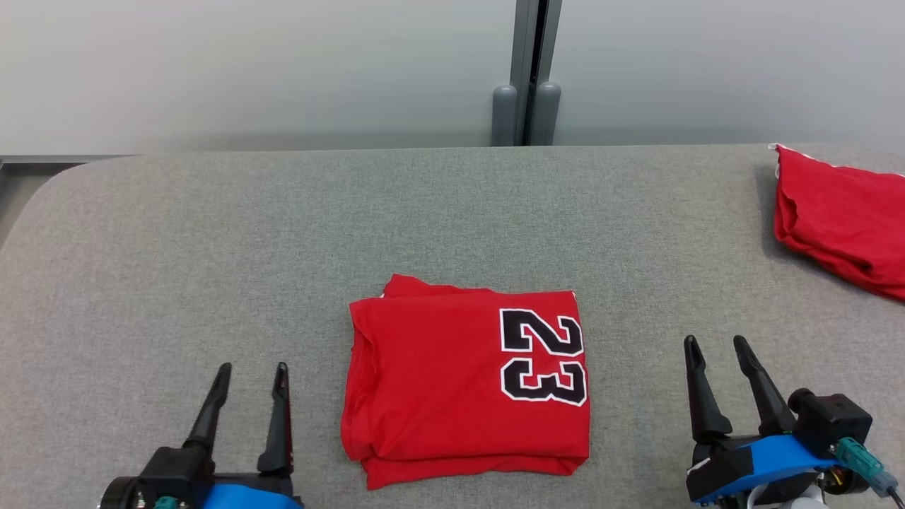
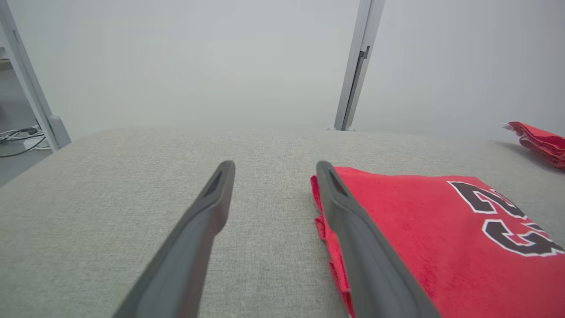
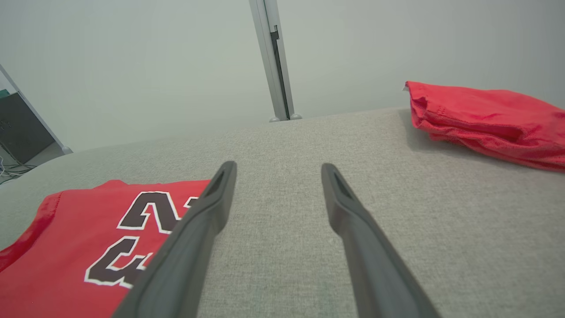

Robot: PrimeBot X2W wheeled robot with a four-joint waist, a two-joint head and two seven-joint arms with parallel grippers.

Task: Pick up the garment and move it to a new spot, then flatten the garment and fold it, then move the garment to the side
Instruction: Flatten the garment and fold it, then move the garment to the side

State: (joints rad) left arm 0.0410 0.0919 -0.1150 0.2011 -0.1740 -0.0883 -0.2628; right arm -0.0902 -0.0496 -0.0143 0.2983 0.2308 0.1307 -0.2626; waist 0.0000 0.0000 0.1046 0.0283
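Note:
A red garment (image 1: pixel 438 382) with a black "23" lies folded into a neat rectangle at the front middle of the grey padded table (image 1: pixel 212 233). My left gripper (image 1: pixel 253 373) stands open just left of it, with nothing between its fingers. The left wrist view shows the garment (image 2: pixel 419 229) beside the right finger (image 2: pixel 353 238). On the other side, my right gripper (image 1: pixel 715 344) is open and empty, apart from the garment. Its wrist view shows the garment (image 3: pixel 75 247) at the lower left.
A second red cloth (image 1: pixel 841 212) lies bunched at the table's far right edge, also seen in the right wrist view (image 3: pixel 485 119). A grey post (image 1: pixel 527 78) stands behind the table against a pale wall. Cables (image 2: pixel 17 137) lie on the floor at left.

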